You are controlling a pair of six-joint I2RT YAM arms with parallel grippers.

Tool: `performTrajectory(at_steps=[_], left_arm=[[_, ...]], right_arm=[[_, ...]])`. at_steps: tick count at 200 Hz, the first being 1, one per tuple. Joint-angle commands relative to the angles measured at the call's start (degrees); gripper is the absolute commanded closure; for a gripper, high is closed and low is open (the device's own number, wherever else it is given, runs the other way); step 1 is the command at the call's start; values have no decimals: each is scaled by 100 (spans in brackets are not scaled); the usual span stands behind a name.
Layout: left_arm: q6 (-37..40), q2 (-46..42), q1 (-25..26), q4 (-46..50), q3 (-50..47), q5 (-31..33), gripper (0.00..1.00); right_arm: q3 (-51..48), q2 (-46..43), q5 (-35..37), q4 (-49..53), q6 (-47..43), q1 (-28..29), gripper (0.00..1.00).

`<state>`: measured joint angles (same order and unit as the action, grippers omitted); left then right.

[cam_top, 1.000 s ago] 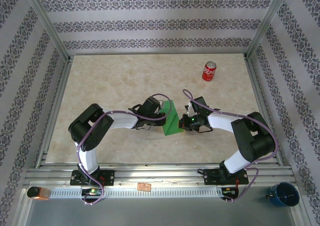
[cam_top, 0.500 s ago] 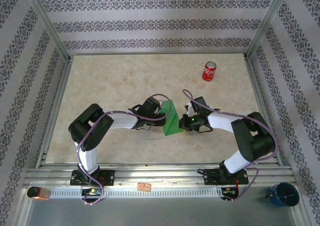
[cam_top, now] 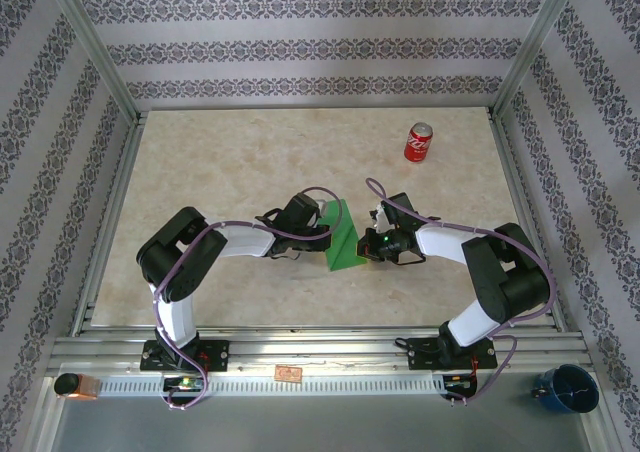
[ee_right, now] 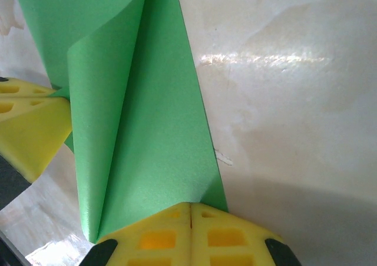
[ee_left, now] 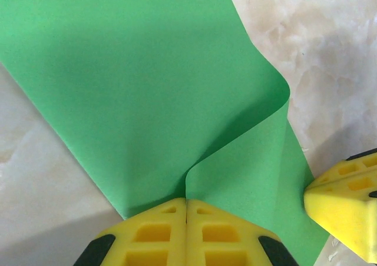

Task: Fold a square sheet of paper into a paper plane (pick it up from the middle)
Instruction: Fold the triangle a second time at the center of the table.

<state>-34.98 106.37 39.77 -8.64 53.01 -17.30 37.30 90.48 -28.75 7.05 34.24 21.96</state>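
The square sheet of paper [cam_top: 345, 240] is bright green and stands bent into a tent shape at the table's middle, between my two grippers. My left gripper [cam_top: 323, 232] is at its left side. In the left wrist view the jaws [ee_left: 187, 202] are shut, with a raised fold of the paper [ee_left: 147, 89] running into their seam. My right gripper [cam_top: 366, 242] is at the paper's right side. In the right wrist view it [ee_right: 191, 206] is shut at the near edge of the curled paper [ee_right: 153, 130]. No finished paper plane is in view.
A red soda can [cam_top: 418, 143] stands at the back right of the marble-patterned table [cam_top: 230, 172]. Metal frame rails border the table. A blue cup [cam_top: 566, 388] sits off the table at the near right.
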Motion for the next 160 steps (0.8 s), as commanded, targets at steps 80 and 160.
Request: performTrajectory(at_steps=[80,160], left_arm=[[16,-96,-110,-227,21,-221,100],[123,60,-117,-15,139,-125,100]], right_arm=[[-91,207,294,528,-137,-33,98],[-91,223,276,522,-136,-33,98]])
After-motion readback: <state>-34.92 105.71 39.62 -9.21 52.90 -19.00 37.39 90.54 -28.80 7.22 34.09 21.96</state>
